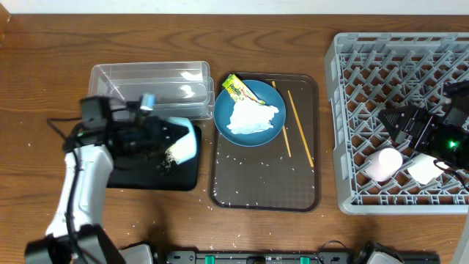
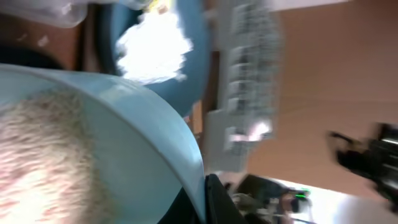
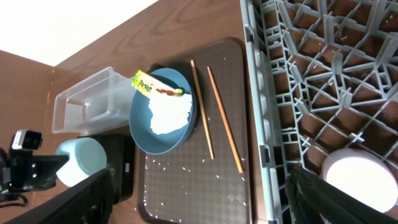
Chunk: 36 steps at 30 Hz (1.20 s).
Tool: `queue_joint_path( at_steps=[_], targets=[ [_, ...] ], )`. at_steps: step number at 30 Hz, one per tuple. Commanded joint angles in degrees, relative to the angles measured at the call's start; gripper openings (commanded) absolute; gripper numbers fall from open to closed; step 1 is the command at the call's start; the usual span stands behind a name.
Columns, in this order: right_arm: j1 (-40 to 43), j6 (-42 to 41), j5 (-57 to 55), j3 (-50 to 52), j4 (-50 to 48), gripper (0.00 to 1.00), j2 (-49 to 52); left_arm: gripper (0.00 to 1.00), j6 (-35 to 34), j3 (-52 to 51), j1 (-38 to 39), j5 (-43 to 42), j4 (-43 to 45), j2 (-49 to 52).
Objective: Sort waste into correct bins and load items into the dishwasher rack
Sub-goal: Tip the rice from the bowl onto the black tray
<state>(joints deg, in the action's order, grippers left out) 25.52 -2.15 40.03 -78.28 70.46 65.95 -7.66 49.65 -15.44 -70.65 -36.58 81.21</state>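
My left gripper is shut on the rim of the pale blue bowl, which is tipped over the black tray. Rice clings at the bowl's lip; the left wrist view shows rice inside the bowl. The dark-blue plate holds the white napkin and the snack wrapper. Two chopsticks lie on the brown serving tray. My right gripper hovers open and empty over the grey rack, which holds a pink cup and a white cup.
The clear tub stands behind the black tray, beside the plate. Loose rice grains lie scattered on the serving tray and on the table near its front left corner. The rack fills the right side of the table.
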Motion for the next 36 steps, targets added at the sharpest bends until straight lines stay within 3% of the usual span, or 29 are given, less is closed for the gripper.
queue_joint_path(
  at_steps=[1,6,19,22,24,27,30,32,34,36],
  targets=[
    [-0.5,-0.6,0.3,-0.4,0.0,0.86,-0.1,0.06,10.2,-3.5,-5.4,-19.5,1.3,3.6],
    [-0.5,-0.8,0.3,-0.4,0.1,0.86,-0.1,0.06,12.2,-5.8,-9.8,-19.5,1.3,8.9],
    [-0.5,-1.0,0.3,-0.4,0.0,0.86,-0.1,0.06,13.0,-6.1,-10.3,-19.5,1.3,10.8],
    [-0.5,-1.0,0.3,-0.4,0.0,0.87,-0.1,0.06,18.0,-6.1,-10.3,-17.3,2.6,10.9],
    [-0.5,-1.0,0.3,-0.4,0.0,0.87,-0.1,0.06,13.7,-6.1,-10.3,-12.0,4.1,11.3],
    [-0.5,-1.0,0.3,-0.4,0.3,0.87,-0.1,0.06,5.9,-5.4,-10.3,-19.5,4.1,11.3],
    [-0.5,-1.0,0.3,-0.4,0.3,0.87,-0.1,0.06,12.5,-5.4,-10.3,-16.9,5.0,10.4],
    [-0.5,-1.0,0.3,-0.4,0.3,0.87,-0.1,0.06,7.9,-5.5,-10.2,-8.6,4.8,10.8],
    [-0.5,-1.0,0.3,-0.4,0.3,0.87,-0.1,0.06,6.3,-5.5,-10.2,-19.5,5.4,11.1],
    [-0.5,-1.0,0.3,-0.4,0.3,0.87,-0.1,0.06,5.7,-4.9,-10.1,-19.5,5.4,10.4]
  ],
)
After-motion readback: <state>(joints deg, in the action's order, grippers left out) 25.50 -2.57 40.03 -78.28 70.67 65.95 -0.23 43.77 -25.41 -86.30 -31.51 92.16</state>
